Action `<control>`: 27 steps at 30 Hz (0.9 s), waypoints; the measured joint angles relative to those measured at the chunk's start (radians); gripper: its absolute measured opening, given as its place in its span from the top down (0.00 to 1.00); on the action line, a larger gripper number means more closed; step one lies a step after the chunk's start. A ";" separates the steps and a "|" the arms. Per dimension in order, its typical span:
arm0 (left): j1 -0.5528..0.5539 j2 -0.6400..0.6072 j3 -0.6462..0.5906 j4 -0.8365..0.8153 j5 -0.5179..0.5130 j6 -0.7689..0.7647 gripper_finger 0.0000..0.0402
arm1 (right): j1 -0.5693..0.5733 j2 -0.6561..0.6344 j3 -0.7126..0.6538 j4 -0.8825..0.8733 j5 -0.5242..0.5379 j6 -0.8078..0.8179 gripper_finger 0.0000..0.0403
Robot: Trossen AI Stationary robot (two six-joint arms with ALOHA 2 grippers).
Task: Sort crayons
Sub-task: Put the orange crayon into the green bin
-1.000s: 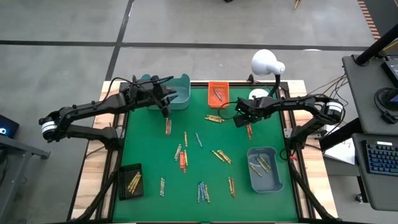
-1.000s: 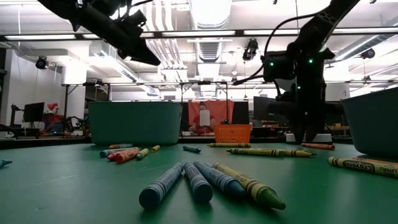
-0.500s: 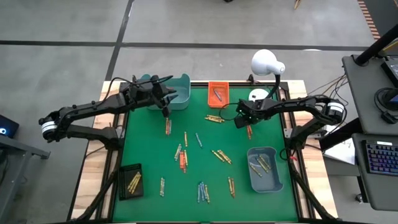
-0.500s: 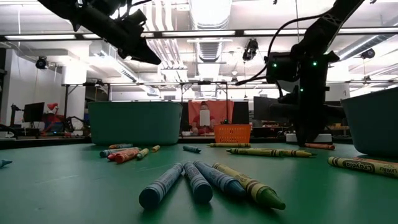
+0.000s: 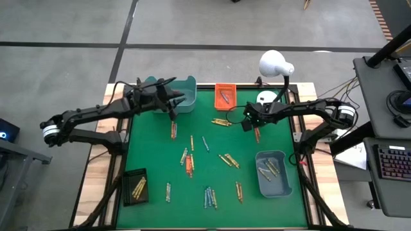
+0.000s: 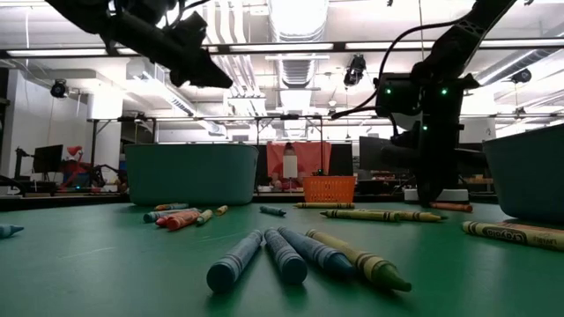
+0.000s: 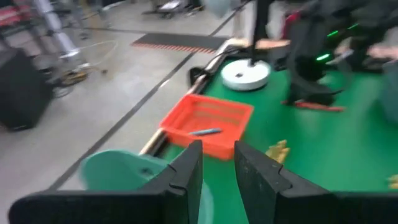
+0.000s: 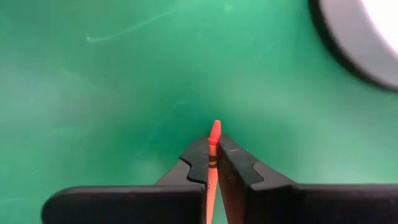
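Many crayons (image 5: 189,160) lie scattered on the green mat, and several more lie close to the low camera (image 6: 300,255). My right gripper (image 5: 249,125) stands at the far right of the mat, pointing steeply down, shut on an orange-red crayon (image 8: 214,149). My left gripper (image 5: 172,106) hovers by the teal bin (image 5: 185,96) at the far left. In the left wrist view its fingers (image 7: 217,171) stand a narrow gap apart with nothing between them. My right gripper pinches the orange-red crayon between its two fingers, close behind its pointed end (image 8: 215,129), which sticks out past the fingertips. The fingers come steeply from above, one on each side of the crayon. The crayon's body (image 5: 257,135) lies on the mat.
An orange tray (image 5: 225,95) holding a crayon stands at the far middle. A grey-blue bin (image 5: 273,172) with crayons is at the near right, a black tray (image 5: 135,186) at the near left. A white lamp (image 5: 276,64) and its round base (image 5: 267,98) stand beside my right gripper.
My right gripper has stayed in place and closed its fingers on the orange-red crayon, which lies where it was. My left gripper has tipped a little toward level above the teal bin.
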 joint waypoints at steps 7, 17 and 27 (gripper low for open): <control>-0.001 0.002 -0.073 0.203 0.174 -0.110 0.81 | -0.001 -0.087 0.042 0.007 0.011 -0.101 0.98; -0.013 0.051 -0.134 0.433 0.296 -0.255 0.73 | 0.006 -0.289 0.039 0.441 -0.165 -0.385 0.98; -0.092 0.221 -0.120 0.658 0.301 -0.276 0.56 | 0.055 -0.168 0.031 1.052 -0.501 -0.565 0.98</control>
